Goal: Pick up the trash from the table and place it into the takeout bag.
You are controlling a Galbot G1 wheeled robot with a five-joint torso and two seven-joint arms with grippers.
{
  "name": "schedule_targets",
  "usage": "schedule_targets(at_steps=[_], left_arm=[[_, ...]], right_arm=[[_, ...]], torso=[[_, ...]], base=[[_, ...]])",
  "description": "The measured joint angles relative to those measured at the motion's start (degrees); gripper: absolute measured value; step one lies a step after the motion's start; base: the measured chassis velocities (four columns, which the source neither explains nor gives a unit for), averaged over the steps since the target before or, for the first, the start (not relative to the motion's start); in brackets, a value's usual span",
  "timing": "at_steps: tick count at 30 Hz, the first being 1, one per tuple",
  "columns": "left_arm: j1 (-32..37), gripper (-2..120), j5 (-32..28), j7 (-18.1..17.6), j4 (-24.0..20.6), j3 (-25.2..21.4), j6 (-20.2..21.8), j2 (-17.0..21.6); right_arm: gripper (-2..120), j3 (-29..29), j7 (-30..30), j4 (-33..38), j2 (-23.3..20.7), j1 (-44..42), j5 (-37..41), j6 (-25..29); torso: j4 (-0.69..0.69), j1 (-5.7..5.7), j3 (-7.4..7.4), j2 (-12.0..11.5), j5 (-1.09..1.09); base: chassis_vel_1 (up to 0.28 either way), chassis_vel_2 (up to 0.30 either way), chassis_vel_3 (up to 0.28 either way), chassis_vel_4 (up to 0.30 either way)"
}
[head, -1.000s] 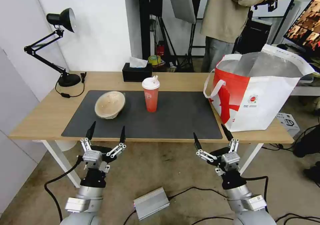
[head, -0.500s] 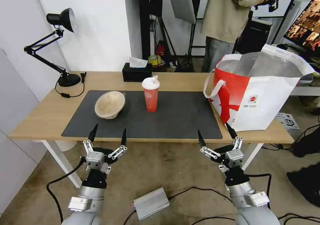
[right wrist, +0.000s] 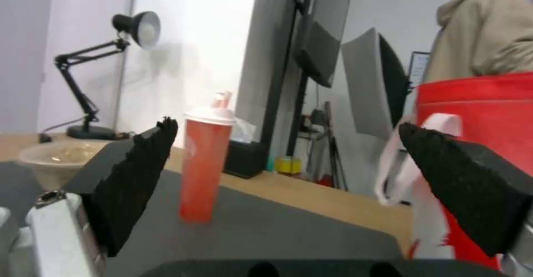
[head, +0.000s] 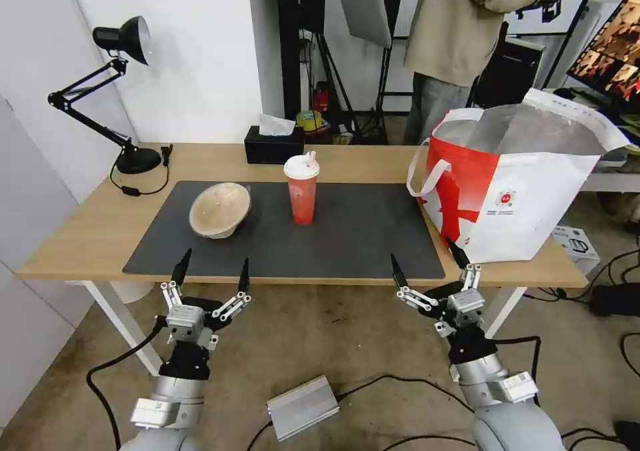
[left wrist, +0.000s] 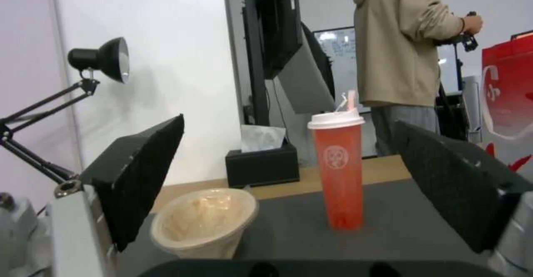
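i find the red plastic drink cup with white lid [head: 302,196] upright mid-mat on the light-wood bench [head: 80,231], the beige tilted bowl [head: 220,209] beside it; both look light and crushable. left gripper [head: 210,272] and right gripper [head: 427,267] hang spread, empty. i'd grasp the cup mid-body.

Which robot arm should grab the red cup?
Probably the right gripper: the red cup stands between both open grippers, but the takeout bag is on the right. The left gripper sits nearer the bowl.
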Motion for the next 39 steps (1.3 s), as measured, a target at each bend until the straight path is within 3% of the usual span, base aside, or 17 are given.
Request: schedule_targets(at_steps=[19, 28, 34, 39], left_arm=[[-4.0, 100, 1.8, 0.0, 4.3, 0.4, 2.0, -1.2], [-4.6, 100, 2.2, 0.0, 6.0, -0.4, 2.3, -2.1], [-4.4, 100, 2.4, -0.1, 6.1, -0.7, 2.3, -2.8], [-4.5, 100, 2.5, -0.1, 6.4, -1.1, 2.3, -3.1]], right_arm=[[100, -10.8, -1.3, -13.1, -8.1, 20.4, 12.4, -7.4], [100, -17.8, -1.9, -16.6, -12.8, 33.6, 26.1, -18.6], [100, -22.7, -1.4, -19.9, -13.7, 40.9, 30.3, -21.0], [100, -27.2, -1.6, -24.1, -11.9, 46.9, 31.5, -22.6]], torso=[[0.01, 0.0, 0.01, 0.0, 0.01], [0.01, 0.0, 0.0, 0.0, 0.0], [0.01, 0.01, 0.0, 0.0, 0.0], [0.0, 0.01, 0.0, 0.0, 0.01]], base=[[0.0, 0.0, 0.0, 0.0], [0.0, 0.0, 0.0, 0.0], [0.0, 0.0, 0.0, 0.0], [0.0, 0.0, 0.0, 0.0]])
